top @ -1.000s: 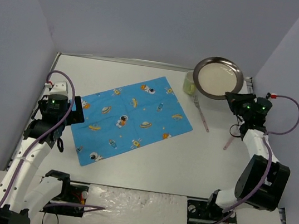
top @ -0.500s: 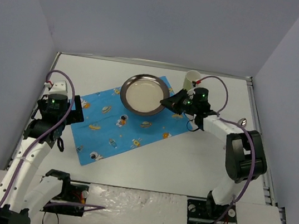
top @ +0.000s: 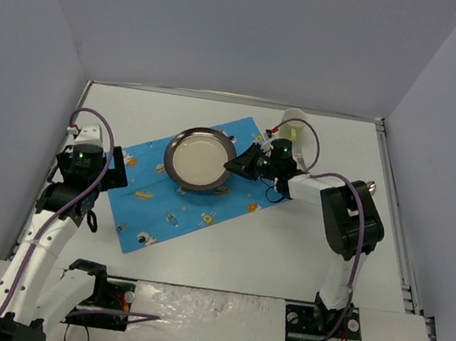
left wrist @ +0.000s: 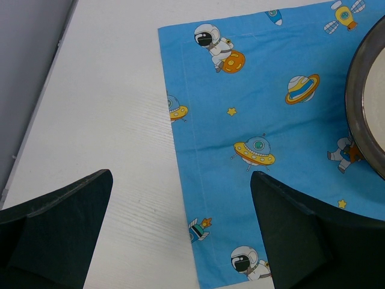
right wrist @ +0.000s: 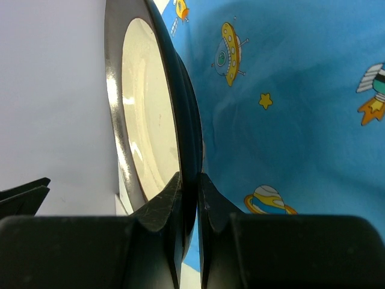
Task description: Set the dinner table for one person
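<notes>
A round metal plate (top: 198, 158) with a cream inside is over the upper middle of the blue space-print placemat (top: 196, 209) on the white dinner table (top: 285, 248). My right gripper (top: 237, 164) is shut on the plate's right rim. In the right wrist view the jaws pinch the rim (right wrist: 189, 180), with the plate (right wrist: 147, 108) edge-on over the placemat (right wrist: 289, 108). My left gripper (top: 106, 197) is open and empty above the placemat's left edge (left wrist: 180, 180). The plate's rim shows at the right of the left wrist view (left wrist: 361, 108).
A pale cup (top: 294, 119) stands at the back, just behind my right wrist and partly hidden by it. Lavender walls close in the table on three sides. Bare tabletop (left wrist: 108, 120) lies left of the placemat.
My right gripper has carried the plate from the back right corner leftward, over the placemat. The left arm has not moved.
</notes>
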Controlling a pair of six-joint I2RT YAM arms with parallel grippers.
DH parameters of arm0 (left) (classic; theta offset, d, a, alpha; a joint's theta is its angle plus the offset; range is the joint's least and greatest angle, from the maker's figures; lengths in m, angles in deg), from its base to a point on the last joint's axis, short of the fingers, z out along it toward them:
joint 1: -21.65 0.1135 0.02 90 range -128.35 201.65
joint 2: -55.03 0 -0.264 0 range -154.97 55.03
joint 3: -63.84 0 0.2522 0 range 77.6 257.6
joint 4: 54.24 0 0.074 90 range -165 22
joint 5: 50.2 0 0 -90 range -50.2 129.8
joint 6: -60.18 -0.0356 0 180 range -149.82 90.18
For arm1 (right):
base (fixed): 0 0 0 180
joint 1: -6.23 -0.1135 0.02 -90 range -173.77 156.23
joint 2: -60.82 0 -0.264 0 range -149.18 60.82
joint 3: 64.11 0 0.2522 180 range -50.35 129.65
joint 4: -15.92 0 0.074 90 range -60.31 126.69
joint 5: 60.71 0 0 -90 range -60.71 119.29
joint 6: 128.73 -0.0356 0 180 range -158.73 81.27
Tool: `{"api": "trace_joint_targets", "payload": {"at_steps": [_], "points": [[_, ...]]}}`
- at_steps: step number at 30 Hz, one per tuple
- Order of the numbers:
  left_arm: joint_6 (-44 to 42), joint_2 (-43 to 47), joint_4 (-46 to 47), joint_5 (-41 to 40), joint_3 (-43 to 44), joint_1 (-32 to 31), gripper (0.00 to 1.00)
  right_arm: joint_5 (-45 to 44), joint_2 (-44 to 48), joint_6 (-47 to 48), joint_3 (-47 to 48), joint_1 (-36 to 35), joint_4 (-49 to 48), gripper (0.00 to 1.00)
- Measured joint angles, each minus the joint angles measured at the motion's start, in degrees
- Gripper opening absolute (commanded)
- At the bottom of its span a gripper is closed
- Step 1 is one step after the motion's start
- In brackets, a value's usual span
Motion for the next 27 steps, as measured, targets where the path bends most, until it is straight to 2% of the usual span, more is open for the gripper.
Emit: {"api": "trace_joint_targets", "payload": {"at_steps": [12, 27], "points": [[-0.02, 0.0, 0.02, -0.02, -0.06, 0.0, 0.97, 0.94, -6.38, 0.09, 1.21, -0.97, -5.43, 0.0], [-0.26, 0.0, 0.02, -0.02, -0.07, 0.0, 0.97, 1.82, -9.03, -0.91, 1.19, -1.61, -7.74, 0.0]]}}
